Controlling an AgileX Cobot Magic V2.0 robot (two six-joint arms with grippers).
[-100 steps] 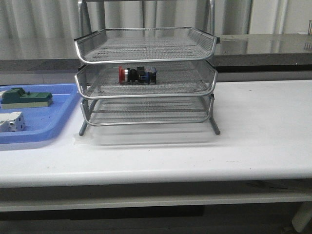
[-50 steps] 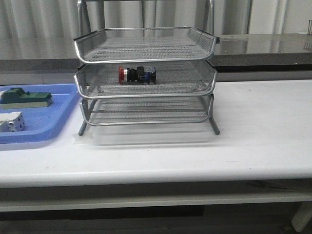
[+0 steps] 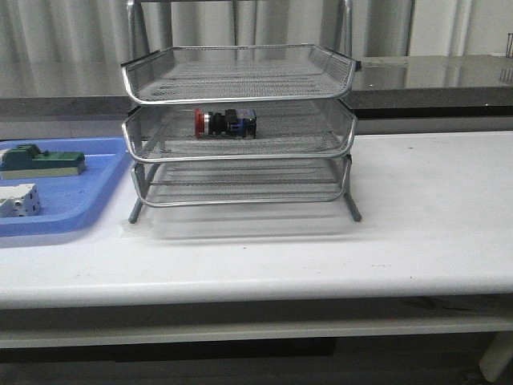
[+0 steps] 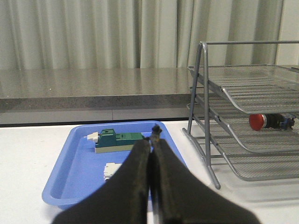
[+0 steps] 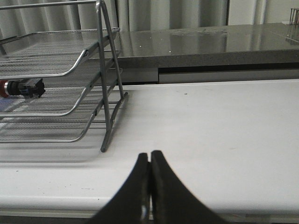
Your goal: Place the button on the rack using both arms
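- button [image 3: 225, 123] is lying on its side in the middle tier of the rack [image 3: 240, 156], upper centre of the front view; placement looks done.
- Judging it light, rigid, hard plastic; the round red head is likely rolling-prone on mesh.
- Best hold: across the blocky blue-black body, not the head.
- left end effector [image 4: 151, 144] and right end effector [image 5: 149, 161] are both sitting pinched closed, holding nothing, over the tabletop [image 3: 417, 208].
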